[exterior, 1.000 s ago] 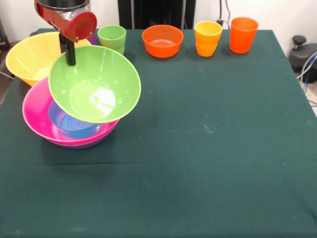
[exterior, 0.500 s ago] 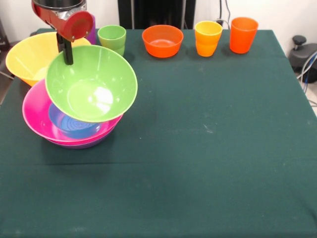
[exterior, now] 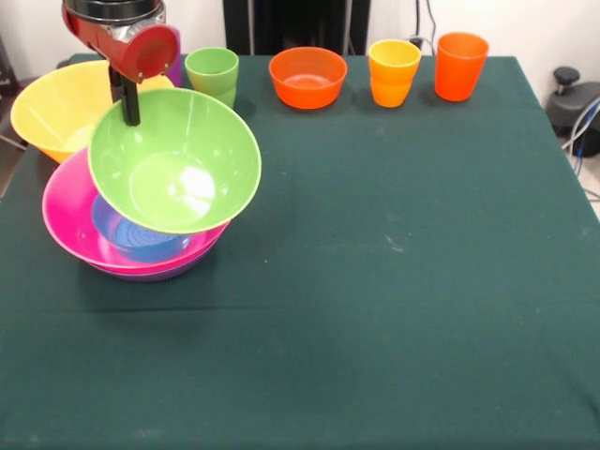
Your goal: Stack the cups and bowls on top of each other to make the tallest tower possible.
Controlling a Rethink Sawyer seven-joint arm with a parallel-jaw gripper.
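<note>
**A:** Front view: where is the gripper?

**B:** At the far left. The red and black arm comes down from the top edge, and its dark fingers pinch the far rim of the large light green bowl, one finger showing inside the bowl.

**A:** How does that bowl sit?

**B:** It is tilted, its opening turned toward the near side, above the tower. Below it is the pink bowl, with the blue bowl nested inside. A purple rim peeks out under the pink one. Whether the green bowl touches the blue one, I cannot tell.

**A:** And the rest?

**B:** The yellow bowl stands at the far left, just behind the pink bowl and partly over the edge of the green tablecloth. Along the far edge, left to right: a sliver of the purple cup behind the arm, the light green cup, the orange bowl, the yellow-orange cup, and the orange cup. The last two stand just beside each other.
</note>
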